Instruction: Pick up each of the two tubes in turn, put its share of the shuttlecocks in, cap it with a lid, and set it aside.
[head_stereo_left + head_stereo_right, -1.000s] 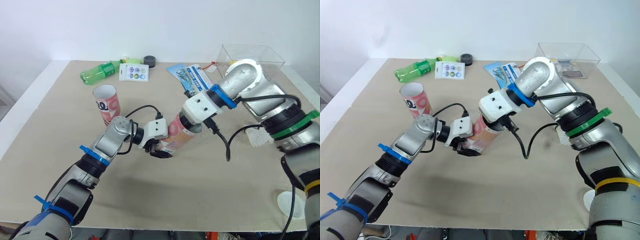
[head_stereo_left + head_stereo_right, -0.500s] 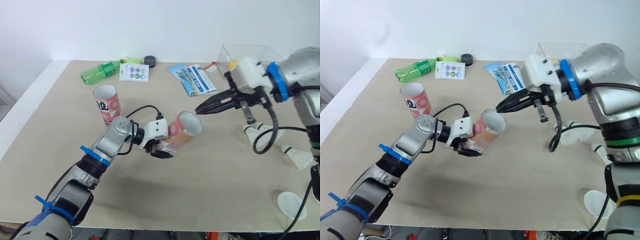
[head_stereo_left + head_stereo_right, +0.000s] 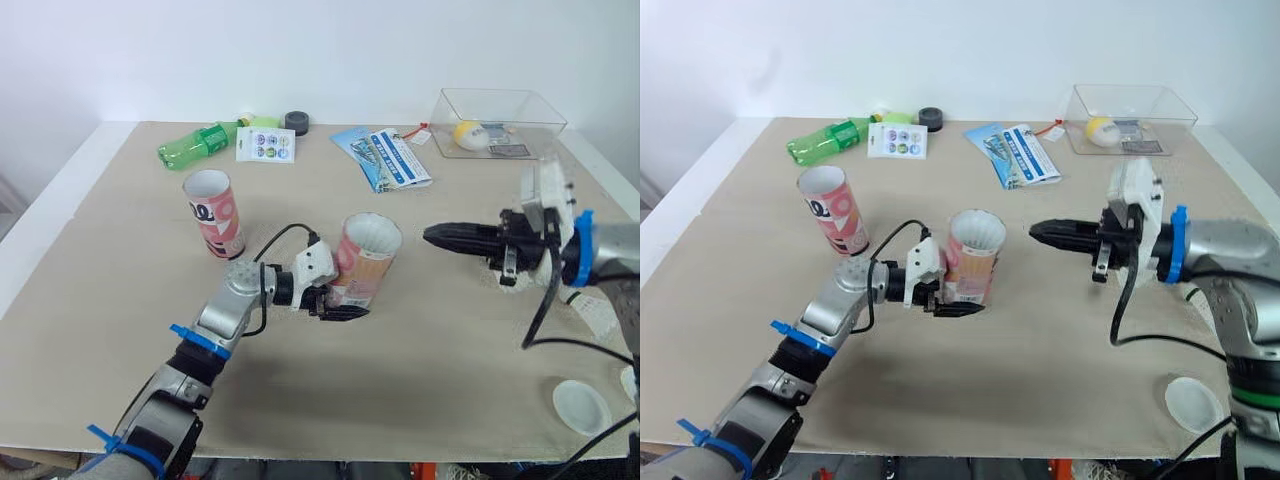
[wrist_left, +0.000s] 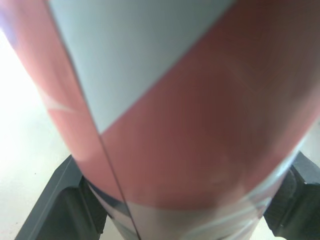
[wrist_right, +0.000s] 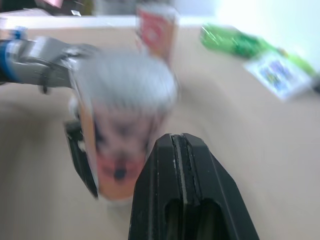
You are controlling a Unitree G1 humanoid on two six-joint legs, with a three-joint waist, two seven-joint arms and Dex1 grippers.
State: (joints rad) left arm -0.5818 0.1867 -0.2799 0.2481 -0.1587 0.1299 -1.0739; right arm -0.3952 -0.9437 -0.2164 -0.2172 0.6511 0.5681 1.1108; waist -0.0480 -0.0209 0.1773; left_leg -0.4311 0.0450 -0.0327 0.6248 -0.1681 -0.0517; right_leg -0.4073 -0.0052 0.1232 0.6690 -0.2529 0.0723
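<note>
Altogether two tubes are counted: the held tube (image 3: pixel 365 260) is kept roughly upright at frame centre, clamped low between the fingers of the left gripper (image 3: pixel 340 305); the free tube (image 3: pixel 213 212) stands at upper left. One white lid (image 3: pixel 582 407) is seen at lower right. The shuttlecocks (image 3: pixel 510 280) are largely hidden behind the right gripper (image 3: pixel 432 236), which is pinched closed on nothing, right of centre. What lies inside either tube cannot be made out. One clear box (image 3: pixel 500 120), upper right, holds a yellow ball (image 3: pixel 468 134).

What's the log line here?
left gripper shut on pink cardboard tube, open end up | right gripper shut, empty, clear of tube
</note>
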